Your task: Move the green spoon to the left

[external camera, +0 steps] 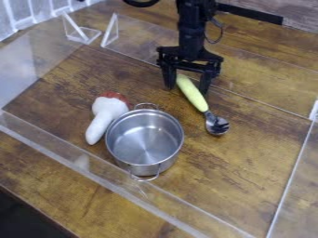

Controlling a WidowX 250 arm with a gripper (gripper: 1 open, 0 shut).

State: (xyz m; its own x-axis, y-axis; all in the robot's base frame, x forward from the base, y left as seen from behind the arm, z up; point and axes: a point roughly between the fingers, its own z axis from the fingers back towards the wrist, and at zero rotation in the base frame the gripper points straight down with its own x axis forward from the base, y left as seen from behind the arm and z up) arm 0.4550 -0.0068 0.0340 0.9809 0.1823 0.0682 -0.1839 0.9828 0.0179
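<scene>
Camera view: the gripper (pixel 191 78) is seen pointing down with fingers (pixel 165 74) spread, straddling the far end of the green spoon (pixel 195 97), which lies on the counter (pixel 74 84) right of the pot (pixel 144 139). A slip is judged likely if only the handle tip is pinched.

Dark, worn wooden surface (pixel 74 79), clear acrylic walls (pixel 224 209) fencing it in, soft even light overhead
</scene>
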